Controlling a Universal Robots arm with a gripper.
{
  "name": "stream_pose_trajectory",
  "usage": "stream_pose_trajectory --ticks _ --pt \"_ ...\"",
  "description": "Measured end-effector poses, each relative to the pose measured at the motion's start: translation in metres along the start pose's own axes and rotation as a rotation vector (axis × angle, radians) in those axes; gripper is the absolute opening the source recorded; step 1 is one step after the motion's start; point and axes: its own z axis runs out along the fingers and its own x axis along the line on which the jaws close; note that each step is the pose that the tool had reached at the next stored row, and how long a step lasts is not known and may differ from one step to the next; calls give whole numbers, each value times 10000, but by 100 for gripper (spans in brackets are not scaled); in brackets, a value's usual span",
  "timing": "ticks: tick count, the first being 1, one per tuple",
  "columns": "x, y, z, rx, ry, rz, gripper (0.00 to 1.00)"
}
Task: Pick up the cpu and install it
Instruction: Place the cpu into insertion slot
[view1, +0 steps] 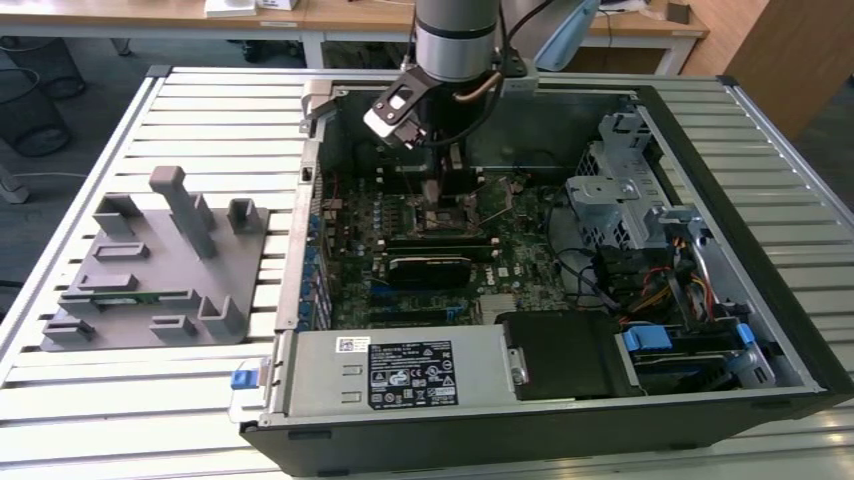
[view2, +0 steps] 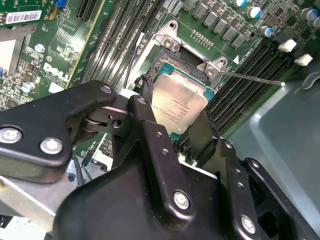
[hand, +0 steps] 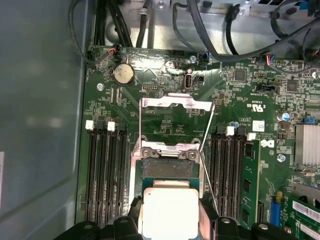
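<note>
Gripping the cpu (view2: 181, 106) by two opposite edges, my pincer (view2: 177, 109) is closed on it, with one black finger on each side of the chip. The shiny silver-grey top of the cpu faces up towards both wrist cameras.

Position of the cpu: inside the open computer case (view1: 747, 250), directly over the socket (hand: 167, 169) on the green motherboard (hand: 240, 110). In the first wrist view the cpu (hand: 167, 212) covers the near part of the socket, and the far part remains exposed. In the second wrist view the chip sits slightly tilted against the socket frame. Whether its underside touches the socket, I cannot tell.

Socket condition: the metal load plate (hand: 175, 102) is swung back and lies on the board beyond the socket. The thin wire lever (hand: 206, 150) is raised and runs along one side of the socket.

Surroundings: black memory slots (hand: 105, 170) flank the socket on both sides. A round coin cell (hand: 123, 74) sits further along the board.

In the exterior view my pincer (view1: 437, 175) reaches down into the case near its far wall. The case lies on a slatted worktop (view1: 200, 120). A grey fixture (view1: 147, 270) stands on the worktop at the exterior view's left, well apart from the case.
</note>
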Motion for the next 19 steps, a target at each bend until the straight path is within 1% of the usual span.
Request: stream_pose_trajectory --ticks 5,13,19 --pt "2 3 51 -1 15 2 53" --pt "4 3 128 0 15 12 53" --pt "6 19 186 3 12 82 53"
